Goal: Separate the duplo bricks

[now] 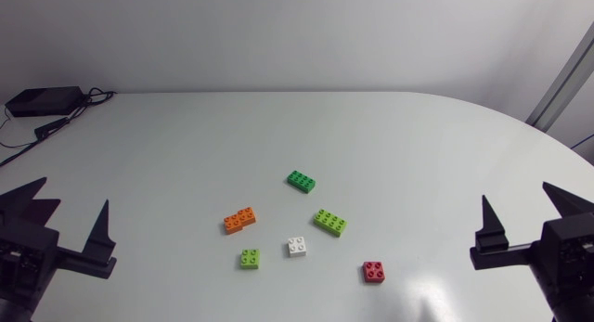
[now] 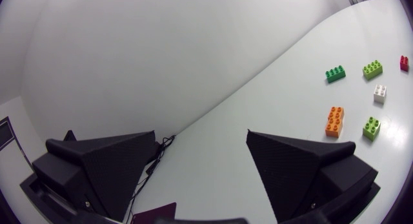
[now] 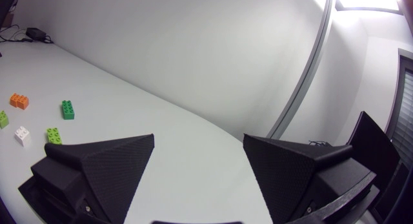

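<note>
Several duplo bricks lie apart from one another mid-table: a dark green brick (image 1: 300, 181), an orange brick (image 1: 239, 220), a long lime brick (image 1: 329, 222), a white brick (image 1: 297, 246), a small lime brick (image 1: 250, 258) and a red brick (image 1: 373, 272). My left gripper (image 1: 65, 215) stands open at the table's left front, well away from them. My right gripper (image 1: 524, 215) stands open at the right front. To the right of the left gripper (image 2: 200, 166) are the orange brick (image 2: 334, 121) and the white brick (image 2: 380, 93). Far to the left of the right gripper (image 3: 199, 166) sits the dark green brick (image 3: 68, 109).
A black power adapter (image 1: 42, 101) with cables lies at the table's back left corner. The table's rounded edge (image 1: 520, 118) curves along the back right.
</note>
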Controlling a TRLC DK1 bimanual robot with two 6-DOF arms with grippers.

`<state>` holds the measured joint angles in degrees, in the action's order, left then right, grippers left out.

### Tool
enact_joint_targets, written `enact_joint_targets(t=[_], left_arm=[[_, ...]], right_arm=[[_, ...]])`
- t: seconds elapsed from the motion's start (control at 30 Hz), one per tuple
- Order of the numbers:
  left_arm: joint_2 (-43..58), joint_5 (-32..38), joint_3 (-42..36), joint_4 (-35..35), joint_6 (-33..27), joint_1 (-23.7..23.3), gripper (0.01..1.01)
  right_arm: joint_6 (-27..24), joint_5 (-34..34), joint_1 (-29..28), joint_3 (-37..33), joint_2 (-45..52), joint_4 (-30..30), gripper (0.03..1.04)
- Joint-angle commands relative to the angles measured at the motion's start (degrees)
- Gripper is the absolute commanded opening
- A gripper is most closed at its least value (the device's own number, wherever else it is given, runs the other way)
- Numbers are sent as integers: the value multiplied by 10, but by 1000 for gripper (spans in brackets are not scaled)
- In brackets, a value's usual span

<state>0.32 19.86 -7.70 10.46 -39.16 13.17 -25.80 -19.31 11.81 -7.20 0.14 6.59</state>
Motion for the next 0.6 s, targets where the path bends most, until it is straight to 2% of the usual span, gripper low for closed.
enact_joint_targets(t=[0.0,0.23,0.4,0.57], left_arm=[[-12,-3,30,-22,-4,-3,987],[-12,-2,52,-46,8,-7,987],[-12,-2,55,-64,-7,-2,987],[-12,-2,53,-51,-7,-1,989]], right_arm=[[-2,4,7,24,-5,-23,993],[-4,5,25,58,-4,-62,993],[-14,7,36,69,-5,-97,993],[-14,28,44,69,-4,-99,993]])
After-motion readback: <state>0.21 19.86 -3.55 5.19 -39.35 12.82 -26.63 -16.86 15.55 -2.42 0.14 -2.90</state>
